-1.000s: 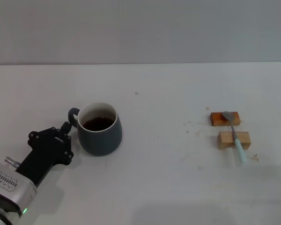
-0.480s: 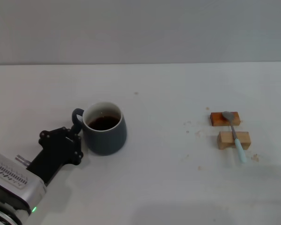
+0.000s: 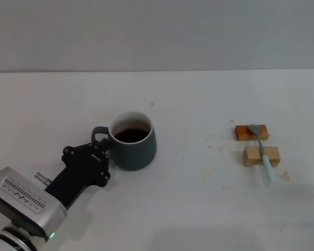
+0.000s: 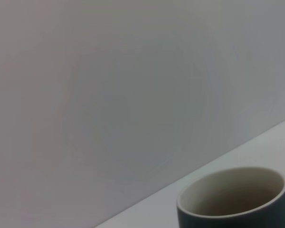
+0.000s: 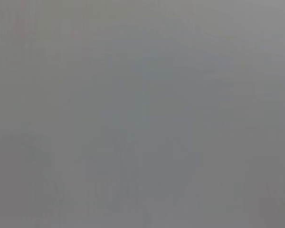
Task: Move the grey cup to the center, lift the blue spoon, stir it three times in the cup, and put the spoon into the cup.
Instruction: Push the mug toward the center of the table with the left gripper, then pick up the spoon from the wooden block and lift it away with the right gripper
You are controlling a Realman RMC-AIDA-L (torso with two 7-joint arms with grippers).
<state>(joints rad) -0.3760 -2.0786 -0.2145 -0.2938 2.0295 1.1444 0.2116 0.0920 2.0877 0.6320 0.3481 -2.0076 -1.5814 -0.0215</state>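
Left gripper (image 3: 100,151) at the handle of the grey cup (image 3: 132,147), low on the table (image 3: 199,209) left of middle; its fingers look pressed together against the loop handle, pushing it, not pinching it, though the black housing hides part of the contact; cup upright, dark liquid inside, left wrist view shows only its rim and white inner wall; cup not yet at centre, so step in hand reads as the cup move

Blue spoon (image 3: 262,150) far to the right, well apart from cup, lying across two wooden blocks (image 3: 256,143); bowl end on the farther block, pale handle overhanging the nearer one toward the robot; untouched; right gripper not seen in any view, right wrist view blank grey

Handling guess: cup ceramic, stiff, fairly heavy with liquid, glazed so likely slippery; handle grip fine for a slide, tilt would spill; keep it flat; spoon light, thin, rigid; blocks raise it, so best take is the blue handle at the overhanging end, pinched across its width; may pivot if grabbed far off balance
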